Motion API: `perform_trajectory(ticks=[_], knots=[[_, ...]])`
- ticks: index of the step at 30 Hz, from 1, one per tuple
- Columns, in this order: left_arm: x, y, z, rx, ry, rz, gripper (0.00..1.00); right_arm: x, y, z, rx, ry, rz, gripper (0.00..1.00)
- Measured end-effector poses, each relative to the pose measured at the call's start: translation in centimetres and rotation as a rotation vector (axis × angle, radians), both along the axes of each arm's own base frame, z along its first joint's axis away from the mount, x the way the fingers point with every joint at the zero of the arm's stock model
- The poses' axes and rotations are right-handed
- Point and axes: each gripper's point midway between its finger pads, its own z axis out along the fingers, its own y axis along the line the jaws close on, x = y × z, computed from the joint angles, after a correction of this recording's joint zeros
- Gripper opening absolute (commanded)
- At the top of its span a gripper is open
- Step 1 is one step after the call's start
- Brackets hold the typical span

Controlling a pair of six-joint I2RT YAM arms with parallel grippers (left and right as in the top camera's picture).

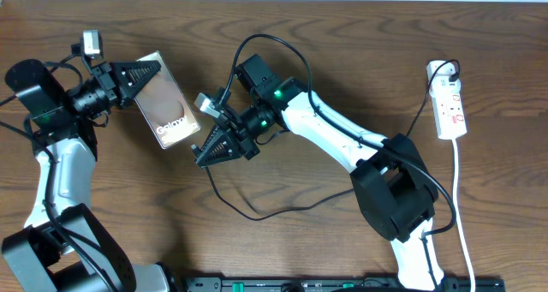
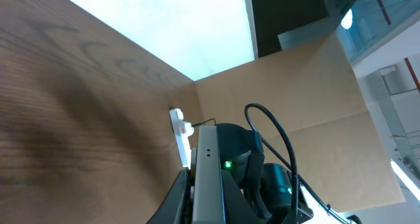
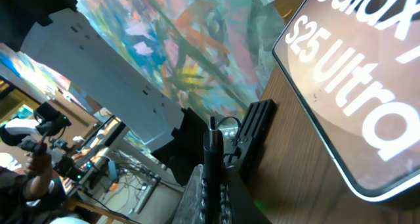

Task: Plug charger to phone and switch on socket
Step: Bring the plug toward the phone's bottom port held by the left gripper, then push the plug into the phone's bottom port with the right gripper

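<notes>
The phone [image 1: 167, 112] is light tan and glossy with white lettering. It is tilted at the left of the table, and my left gripper [image 1: 150, 74] is shut on its far end. In the left wrist view the phone's thin edge [image 2: 209, 165] stands between the fingers [image 2: 174, 207]. My right gripper [image 1: 204, 155] sits just right of the phone's near end, shut on the charger's black connector [image 3: 212, 145]. The connector tip points past the phone [image 3: 354, 86] and is apart from it. The charger cable [image 1: 257, 215] loops across the table to the white socket [image 1: 449, 99] at the far right.
The right arm [image 1: 342, 138] stretches across the middle of the table. The socket's white cord [image 1: 458, 198] runs down to the front edge, where a black rail [image 1: 342, 283] lies. The socket [image 2: 180, 129] shows far off in the left wrist view.
</notes>
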Motion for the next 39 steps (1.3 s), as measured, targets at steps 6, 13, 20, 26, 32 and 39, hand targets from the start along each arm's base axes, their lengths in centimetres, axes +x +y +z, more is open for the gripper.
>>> perform_trajectory(ticks=[6, 13, 20, 26, 32, 39], knots=[[0.0, 0.0, 0.0, -0.01, 0.016, 0.001, 0.07, 0.1, 0.1, 0.1, 0.012, -0.012, 0.001, 0.01], [0.2, 0.1, -0.1, -0.026, 0.047, 0.016, 0.07, 0.2, 0.2, 0.1, 0.022, -0.026, -0.001, 0.01], [0.4, 0.3, -0.1, -0.04, 0.073, 0.03, 0.07, 1.0, 0.8, 0.3, 0.018, -0.047, -0.017, 0.01], [0.6, 0.4, -0.2, -0.058, 0.106, 0.049, 0.07, 1.3, 1.1, 0.1, -0.029, -0.021, -0.036, 0.01], [0.8, 0.6, -0.3, -0.064, 0.121, 0.064, 0.07, 1.4, 1.1, 0.0, -0.042, -0.013, -0.04, 0.01], [0.9, 0.6, -0.3, -0.071, 0.132, 0.071, 0.07, 1.4, 1.2, -0.1, -0.047, -0.012, -0.043, 0.01]])
